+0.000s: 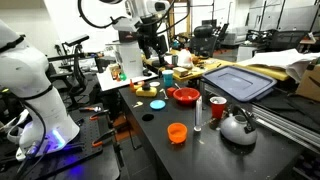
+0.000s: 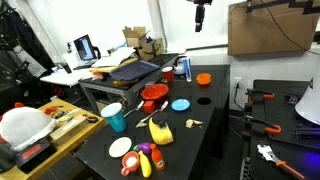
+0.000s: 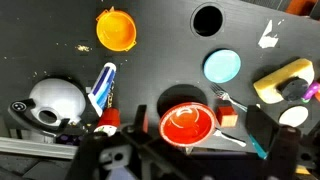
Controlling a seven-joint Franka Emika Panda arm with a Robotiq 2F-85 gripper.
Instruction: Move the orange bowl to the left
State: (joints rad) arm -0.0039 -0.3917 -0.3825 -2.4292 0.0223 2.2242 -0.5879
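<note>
The small orange bowl [image 1: 177, 131] sits upright on the black table near its front edge. It also shows in an exterior view [image 2: 204, 78] and at the top left of the wrist view [image 3: 115, 28]. My gripper [image 1: 150, 42] hangs high above the table, open and empty; it shows at the top of an exterior view [image 2: 201, 12]. In the wrist view its fingers [image 3: 200, 132] frame the larger red bowl [image 3: 187, 122], far from the orange bowl.
A silver kettle [image 3: 55, 100], a blue-and-white tube [image 3: 103, 88], a light blue disc [image 3: 222, 67], a fork [image 3: 232, 100], a red block [image 3: 229, 118] and a yellow sponge [image 3: 283, 80] lie around. A round hole [image 3: 208, 19] is in the tabletop.
</note>
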